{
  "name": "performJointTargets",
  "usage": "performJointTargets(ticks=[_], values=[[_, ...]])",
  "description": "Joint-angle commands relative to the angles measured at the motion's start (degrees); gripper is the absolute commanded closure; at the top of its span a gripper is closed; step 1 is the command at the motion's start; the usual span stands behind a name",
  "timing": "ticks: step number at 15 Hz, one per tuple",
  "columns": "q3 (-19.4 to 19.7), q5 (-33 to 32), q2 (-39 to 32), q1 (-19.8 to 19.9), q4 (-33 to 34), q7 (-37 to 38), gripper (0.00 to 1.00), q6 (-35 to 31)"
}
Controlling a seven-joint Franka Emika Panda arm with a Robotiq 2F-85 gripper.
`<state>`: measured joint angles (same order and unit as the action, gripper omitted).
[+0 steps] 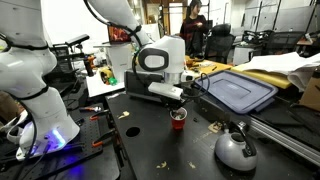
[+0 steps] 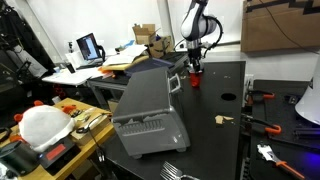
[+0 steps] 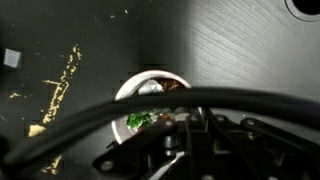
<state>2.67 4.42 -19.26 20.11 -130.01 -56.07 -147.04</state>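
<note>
Landmark: red cup point(image 1: 178, 119), standing upright on the black table point(image 1: 150, 155).

- The claw point(image 1: 176, 100) grips the cup by its rim. Both exterior views show the claw point(image 2: 195, 66) right at the cup point(image 2: 196, 79).
- Claw state: fingers drawn almost together. They pinch the rim, though this is hard to make out; the fingertips are too small in the exterior views and too dark in the wrist view.
- In the wrist view the cup point(image 3: 150, 100) is seen from above. It has a pale rim, with green and brown bits inside. The claw's dark body covers the cup's lower edge, and a thick black cable point(image 3: 100, 115) arcs across in front of it.
- Yellowish crumbs point(image 3: 62, 78) lie on the table beside the cup, toward the left edge of the wrist view and apart from the cup.
- A rounded metal kettle point(image 1: 236, 150) stands well apart from the cup, nearer the camera and toward the right edge in an exterior view.
- A grey toaster oven point(image 2: 150, 105) lies tilted near the cup, between it and the camera in an exterior view; it does not touch the cup.
- An open laptop point(image 2: 90, 47) sits far from the cup on a separate cluttered surface.
</note>
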Motion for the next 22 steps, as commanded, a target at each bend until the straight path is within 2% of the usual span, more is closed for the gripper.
performJointTargets(ticks=[1, 13, 14, 15, 22], values=[[0.6, -2.2, 3.3, -2.3, -5.0, 0.3, 0.99, -2.8], [3.1, -14.2, 4.9, -7.0, -11.3, 4.6, 0.99, -12.0], [3.3, -15.1, 4.9, -7.2, -11.4, 5.6, 0.71, -12.2], [3.3, -15.7, 5.0, -7.3, -11.4, 6.3, 0.69, -12.3], [1.8, -13.3, 8.0, -6.7, -11.1, 7.8, 0.19, -10.5]])
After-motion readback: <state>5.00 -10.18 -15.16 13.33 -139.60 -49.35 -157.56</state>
